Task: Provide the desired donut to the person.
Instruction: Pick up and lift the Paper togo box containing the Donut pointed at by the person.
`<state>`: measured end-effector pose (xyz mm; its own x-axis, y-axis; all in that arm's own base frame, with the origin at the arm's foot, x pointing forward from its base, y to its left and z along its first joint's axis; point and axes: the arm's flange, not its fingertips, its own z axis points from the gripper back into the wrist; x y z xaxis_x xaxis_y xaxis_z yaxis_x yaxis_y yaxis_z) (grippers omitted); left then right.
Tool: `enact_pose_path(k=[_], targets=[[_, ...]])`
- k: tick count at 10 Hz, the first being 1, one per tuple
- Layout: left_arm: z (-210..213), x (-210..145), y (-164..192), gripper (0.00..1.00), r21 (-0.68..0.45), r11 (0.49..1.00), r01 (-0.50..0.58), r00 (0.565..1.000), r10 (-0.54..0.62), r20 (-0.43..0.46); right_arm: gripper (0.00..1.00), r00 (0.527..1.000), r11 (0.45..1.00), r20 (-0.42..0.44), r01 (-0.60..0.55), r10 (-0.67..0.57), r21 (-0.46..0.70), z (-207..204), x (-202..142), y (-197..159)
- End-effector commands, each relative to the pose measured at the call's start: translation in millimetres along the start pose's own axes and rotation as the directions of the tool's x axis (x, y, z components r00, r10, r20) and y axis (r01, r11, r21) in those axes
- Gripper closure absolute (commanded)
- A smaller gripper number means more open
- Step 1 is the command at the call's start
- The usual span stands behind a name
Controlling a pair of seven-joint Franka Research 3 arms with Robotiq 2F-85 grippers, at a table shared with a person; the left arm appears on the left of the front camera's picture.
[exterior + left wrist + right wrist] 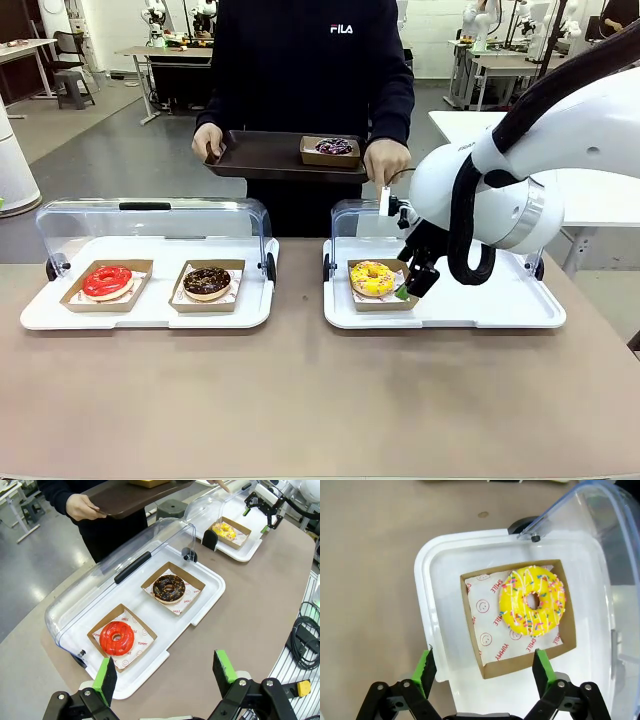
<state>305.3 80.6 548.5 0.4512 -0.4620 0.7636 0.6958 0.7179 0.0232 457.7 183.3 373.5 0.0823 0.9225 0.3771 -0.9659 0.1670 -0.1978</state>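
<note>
1. left gripper [165,669] jaws wide apart, over table [250,605] near red donut [116,637]
2. right gripper [484,664] spread open at edge of box [520,666] holding yellow donut [532,607], on right white tray [440,580]
3. person [300,70] at far side holds brown tray [260,155], purple donut [334,147] on it

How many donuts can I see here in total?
4. The red donut and chocolate donut sit in the left white tray, the yellow donut in the right white tray, and a purple-topped donut on the brown tray the person holds. None seems hidden.
</note>
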Motion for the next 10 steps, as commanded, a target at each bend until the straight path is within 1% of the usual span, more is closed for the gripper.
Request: enact_pose_path(k=[1,2,3,5,7,9,10], targets=[[-0.2,-0.8,0.9,0.0,-0.007,1.0,0.003,1.0,-0.003,0.006,0.0,0.998,1.0,-0.069,0.008,-0.006,0.026,-23.0,0.4,-13.8],[-0.2,-0.8,0.9,0.0,-0.007,1.0,0.003,1.0,-0.003,0.006,0.0,0.995,1.0,-0.101,0.0,0.001,0.012,-31.0,-0.1,-13.1],[-0.2,-0.8,0.9,0.0,-0.007,1.0,0.003,1.0,-0.003,0.006,0.0,0.993,1.0,-0.115,-0.021,0.021,0.005,-33.3,-1.2,-10.8],[-0.2,-0.8,0.9,0.0,-0.007,1.0,0.003,1.0,-0.003,0.006,0.0,0.987,0.999,-0.151,-0.047,0.049,0.015,-32.9,-1.6,-4.4],[-0.2,-0.8,0.9,0.0,-0.007,1.0,0.003,1.0,-0.003,0.006,0.0,0.985,0.997,-0.152,-0.078,0.079,0.014,-38.0,2.6,-4.0],[-0.2,-0.8,0.9,0.0,-0.007,1.0,0.003,1.0,-0.003,0.006,0.0,0.982,0.997,-0.174,-0.076,0.074,-0.002,-44.3,4.0,-6.6],[-0.2,-0.8,0.9,0.0,-0.007,1.0,0.003,1.0,-0.003,0.006,0.54,0.98,0.997,-0.188,-0.072,0.073,0.011,-46.3,2.6,-7.8]])
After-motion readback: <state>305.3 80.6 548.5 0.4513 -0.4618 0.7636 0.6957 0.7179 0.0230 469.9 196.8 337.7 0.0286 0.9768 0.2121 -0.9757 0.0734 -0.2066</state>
